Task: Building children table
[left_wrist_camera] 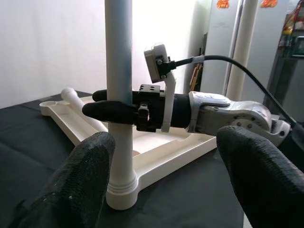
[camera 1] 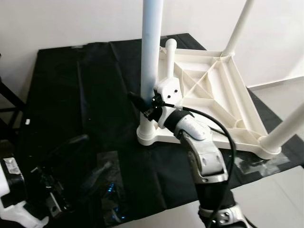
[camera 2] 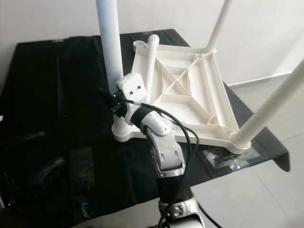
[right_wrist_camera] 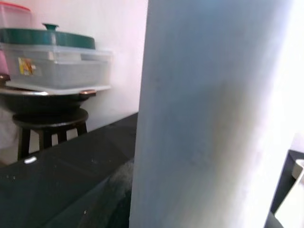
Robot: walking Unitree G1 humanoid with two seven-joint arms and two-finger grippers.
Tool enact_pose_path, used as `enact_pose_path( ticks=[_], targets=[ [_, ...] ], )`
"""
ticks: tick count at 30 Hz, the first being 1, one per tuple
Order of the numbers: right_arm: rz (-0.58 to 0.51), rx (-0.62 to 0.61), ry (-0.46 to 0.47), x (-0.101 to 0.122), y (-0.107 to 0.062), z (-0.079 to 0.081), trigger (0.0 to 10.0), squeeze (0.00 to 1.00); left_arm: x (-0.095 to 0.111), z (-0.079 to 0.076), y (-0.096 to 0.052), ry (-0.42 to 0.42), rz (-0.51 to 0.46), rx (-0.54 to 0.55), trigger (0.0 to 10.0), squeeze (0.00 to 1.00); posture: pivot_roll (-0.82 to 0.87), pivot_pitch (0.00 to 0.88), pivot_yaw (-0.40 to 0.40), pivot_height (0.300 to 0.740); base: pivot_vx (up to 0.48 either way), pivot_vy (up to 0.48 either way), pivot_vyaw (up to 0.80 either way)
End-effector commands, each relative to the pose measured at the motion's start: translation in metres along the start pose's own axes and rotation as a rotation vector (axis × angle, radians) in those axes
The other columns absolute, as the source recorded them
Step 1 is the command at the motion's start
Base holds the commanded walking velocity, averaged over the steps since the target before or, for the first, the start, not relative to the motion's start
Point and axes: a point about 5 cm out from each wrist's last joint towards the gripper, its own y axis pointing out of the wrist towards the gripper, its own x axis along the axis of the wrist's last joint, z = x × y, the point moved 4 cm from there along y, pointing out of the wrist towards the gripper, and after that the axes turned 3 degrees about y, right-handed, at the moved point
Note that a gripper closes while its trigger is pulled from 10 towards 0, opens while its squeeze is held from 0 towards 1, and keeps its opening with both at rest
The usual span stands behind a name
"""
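Black cloth-covered table (camera 1: 71,95): our right gripper (left_wrist_camera: 114,107) clamps the upright white tubular plastic leg (camera 1: 151,61) above its corner socket, while our left gripper (left_wrist_camera: 161,180), fingers apart, waits nearby.

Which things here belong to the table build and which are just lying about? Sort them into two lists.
Job in hand:
- upturned white tabletop
- near corner leg, gripped by the right pincer
- loose leg lying on the tabletop
- left pincer, open

Lying about:
- black cloth
- clear plastic wrap
- stool with containers
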Motion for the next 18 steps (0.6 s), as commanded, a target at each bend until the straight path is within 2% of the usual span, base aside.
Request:
enact_pose_path(
  ticks=[1,3,7,8,11,12,15,17,18],
  targets=[
    [0.151,-0.021,-0.017,-0.038,-0.005,0.007,0.0,0.0,-0.003,0.0,0.0,-0.006,0.006,-0.004,10.0,0.0,0.06,0.125,-0.038,0.74,0.0,0.0,0.0],
    [0.149,0.001,-0.026,-0.037,0.003,0.007,0.0,0.0,-0.003,0.004,0.003,0.008,-0.007,-0.01,10.0,0.0,0.05,0.116,-0.042,0.74,0.0,0.0,0.0],
    [0.153,0.013,-0.024,-0.032,0.006,0.01,0.0,0.0,-0.003,0.006,0.004,0.015,-0.014,-0.008,10.0,0.0,0.05,0.116,-0.044,0.74,0.0,0.0,0.0],
    [0.144,0.069,-0.029,-0.027,0.008,0.014,10.0,0.0,-0.003,0.005,0.004,0.014,-0.014,-0.005,10.0,0.0,0.05,0.113,-0.044,0.74,0.0,0.0,0.0],
    [0.136,0.114,-0.014,-0.021,0.009,0.018,10.0,0.0,-0.004,0.005,0.004,0.014,-0.015,-0.003,10.0,0.0,0.05,0.113,-0.044,0.74,0.0,0.0,0.0],
    [0.1,0.269,0.037,-0.005,0.009,0.025,10.0,1.0,-0.004,0.006,0.004,0.017,-0.015,-0.001,10.0,0.0,0.05,0.116,-0.044,0.74,0.0,0.0,0.0],
    [0.085,0.335,0.062,0.002,0.009,0.027,10.0,1.0,-0.003,0.007,0.004,0.02,-0.015,0.0,10.0,0.0,0.05,0.116,-0.044,0.74,0.0,0.0,0.0],
    [0.02,0.49,0.001,0.019,0.01,0.017,10.0,1.0,-0.003,0.007,0.003,0.024,-0.014,0.004,10.0,0.0,0.06,0.121,-0.048,0.74,0.0,0.0,0.0],
    [0.02,0.49,0.001,0.019,0.01,0.017,10.0,1.0,-0.003,0.007,0.003,0.024,-0.014,0.004,10.0,0.0,0.06,0.121,-0.048,0.74,0.0,0.0,0.0]
  ],
)
